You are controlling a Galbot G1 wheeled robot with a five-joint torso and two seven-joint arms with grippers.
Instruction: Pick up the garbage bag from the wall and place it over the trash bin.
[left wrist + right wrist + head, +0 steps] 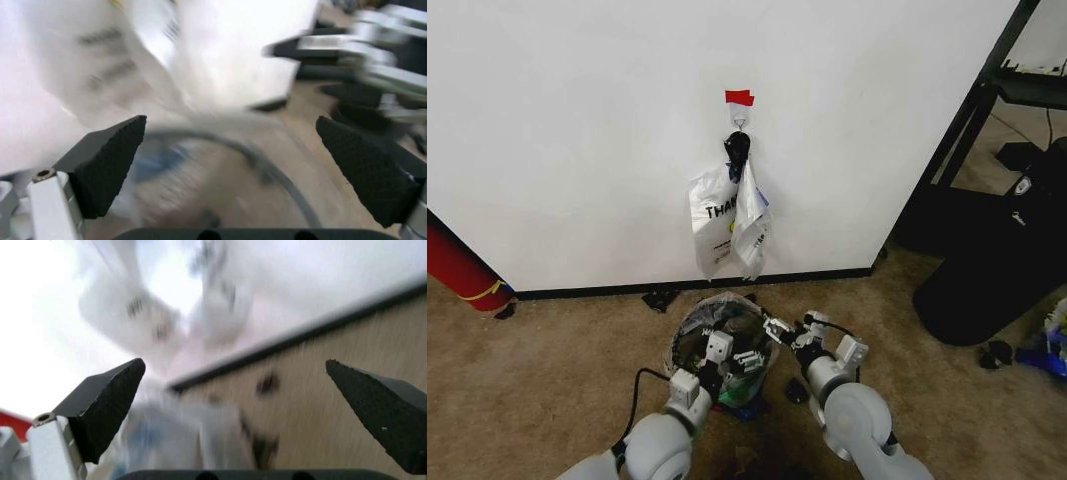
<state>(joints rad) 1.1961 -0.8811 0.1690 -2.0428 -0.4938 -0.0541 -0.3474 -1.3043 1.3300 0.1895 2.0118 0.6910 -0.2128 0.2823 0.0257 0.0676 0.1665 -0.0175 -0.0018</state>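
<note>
A white wall (577,120) stands ahead. The garbage bag (727,312) drapes the trash bin (689,352) between both spread end effectors, left (720,362) and right (777,330). Risk: the thin plastic may slip off the rim if they snag it.

You've got even, bright light on the wall (577,120); both wrist views are heavily motion-blurred, only pads (110,165) sharp.

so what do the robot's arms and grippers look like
Both arms are rounded light-grey shells with silver metal wrists. A black cable loops beside the left arm. The left gripper and right gripper each have two black wedge-shaped fingers with textured pads on silver brackets.
</note>
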